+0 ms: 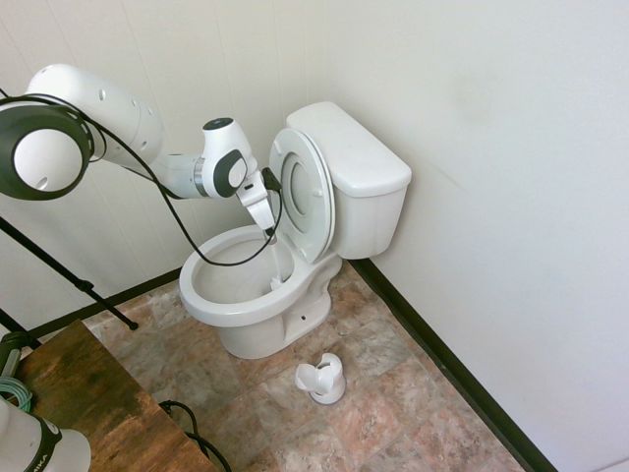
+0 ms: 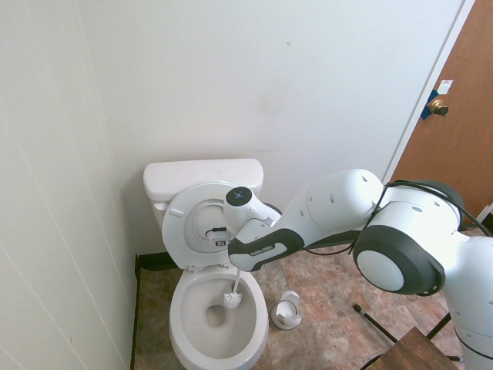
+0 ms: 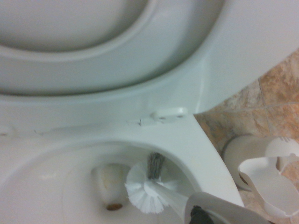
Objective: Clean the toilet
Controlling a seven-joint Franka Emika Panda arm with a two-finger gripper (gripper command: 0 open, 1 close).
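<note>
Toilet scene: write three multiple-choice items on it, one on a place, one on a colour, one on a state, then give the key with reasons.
1. Where is the toilet brush head?
A. Inside the bowl of the toilet
B. In the brush holder
C. On the tank lid

2. What colour is the brush holder on the floor?
A. Black
B. White
C. Blue

3. How does the toilet seat stand?
A. Down on the bowl
B. Removed, lying on the floor
C. Raised against the tank

Key: 1 A, the bristles sit within the bowl near its back wall, held by the gripper; 2 B, it shows white on the brown tiles; 3 C, seat and lid lean upright against the tank.
</note>
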